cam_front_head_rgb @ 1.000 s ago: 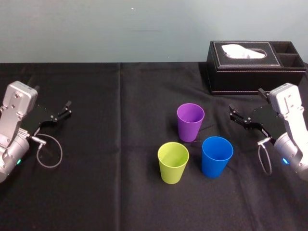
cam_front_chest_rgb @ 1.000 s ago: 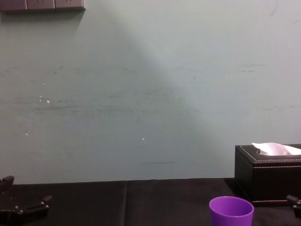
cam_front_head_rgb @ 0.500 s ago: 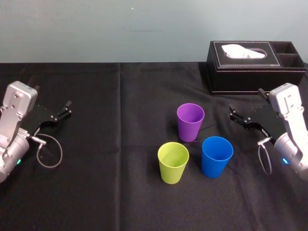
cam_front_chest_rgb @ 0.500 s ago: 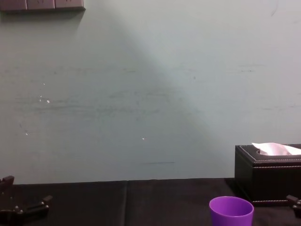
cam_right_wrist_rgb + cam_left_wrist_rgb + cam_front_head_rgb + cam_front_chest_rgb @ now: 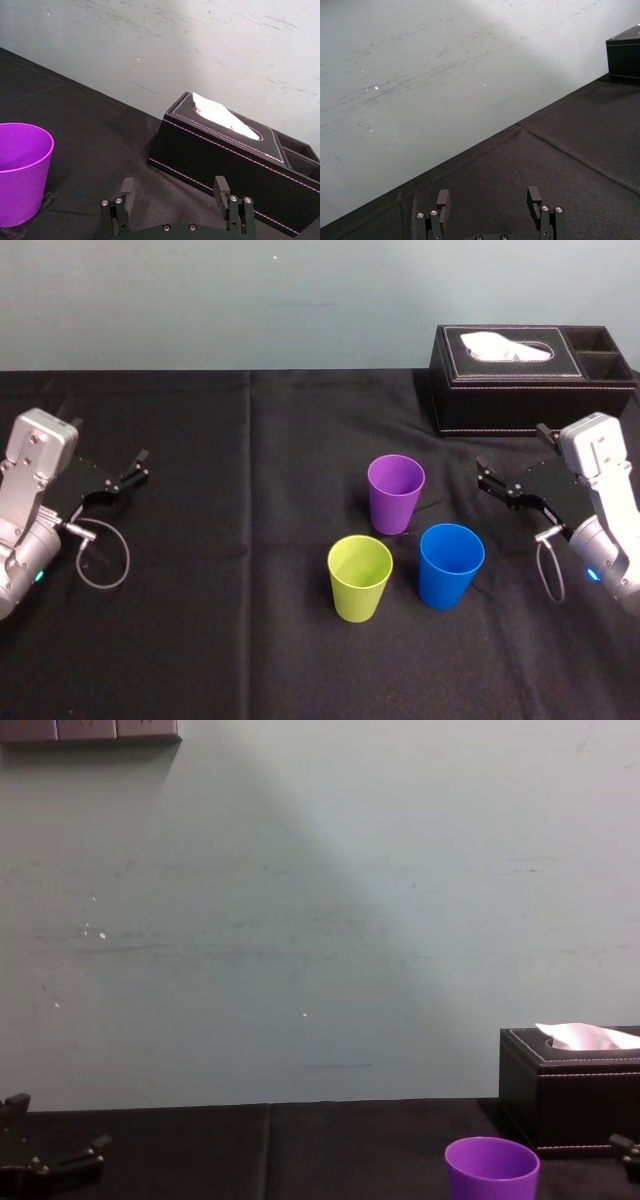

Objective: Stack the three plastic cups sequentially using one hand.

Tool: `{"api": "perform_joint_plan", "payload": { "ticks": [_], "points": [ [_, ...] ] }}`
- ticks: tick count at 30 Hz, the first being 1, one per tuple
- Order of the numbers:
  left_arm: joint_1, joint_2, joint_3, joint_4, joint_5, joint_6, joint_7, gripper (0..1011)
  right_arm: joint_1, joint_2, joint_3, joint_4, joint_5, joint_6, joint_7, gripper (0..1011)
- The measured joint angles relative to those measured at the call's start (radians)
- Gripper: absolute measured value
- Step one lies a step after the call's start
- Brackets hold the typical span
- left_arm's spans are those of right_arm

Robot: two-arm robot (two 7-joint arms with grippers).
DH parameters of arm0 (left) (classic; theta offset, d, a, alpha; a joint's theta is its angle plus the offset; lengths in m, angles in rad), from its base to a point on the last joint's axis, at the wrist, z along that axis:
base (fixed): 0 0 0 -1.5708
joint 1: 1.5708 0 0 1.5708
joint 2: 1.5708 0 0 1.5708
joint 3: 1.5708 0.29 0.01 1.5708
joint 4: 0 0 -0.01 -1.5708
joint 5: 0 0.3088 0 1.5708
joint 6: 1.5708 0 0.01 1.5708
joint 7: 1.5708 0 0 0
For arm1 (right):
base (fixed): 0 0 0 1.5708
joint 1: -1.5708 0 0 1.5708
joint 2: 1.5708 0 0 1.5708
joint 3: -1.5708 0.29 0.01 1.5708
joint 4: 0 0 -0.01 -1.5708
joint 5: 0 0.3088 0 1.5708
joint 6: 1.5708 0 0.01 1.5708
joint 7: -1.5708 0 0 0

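Three plastic cups stand upright and apart on the black cloth: a purple cup (image 5: 396,494) (image 5: 21,170) (image 5: 491,1170) farthest back, a yellow-green cup (image 5: 359,577) front left, a blue cup (image 5: 450,565) front right. My right gripper (image 5: 512,462) (image 5: 175,192) hovers open and empty to the right of the purple and blue cups, fingers pointing toward the wall. At the table's left side my left gripper (image 5: 108,472) (image 5: 488,199) rests open, far from the cups, holding nothing.
A black tissue box (image 5: 530,377) (image 5: 235,152) (image 5: 570,1085) with a white tissue stands at the back right, just behind my right gripper. A cable loop (image 5: 103,558) lies by the left arm. The black cloth (image 5: 230,620) covers the table to the wall.
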Motion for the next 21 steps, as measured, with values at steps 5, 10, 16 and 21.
{"api": "perform_joint_plan", "payload": {
  "ticks": [5,10,16,21],
  "points": [
    [0.000,0.000,0.000,0.000,0.000,0.000,0.000,1011,0.000,0.000,0.000,0.000,0.000,0.000,0.000,1004],
    [0.000,0.000,0.000,0.000,0.000,0.000,0.000,1011,0.000,0.000,0.000,0.000,0.000,0.000,0.000,1004],
    [0.000,0.000,0.000,0.000,0.000,0.000,0.000,1011,-0.009,-0.002,0.013,-0.001,0.013,-0.004,0.009,1004],
    [0.000,0.000,0.000,0.000,0.000,0.000,0.000,1011,-0.042,0.002,0.049,-0.019,0.072,-0.033,0.055,1004]
  ]
}}
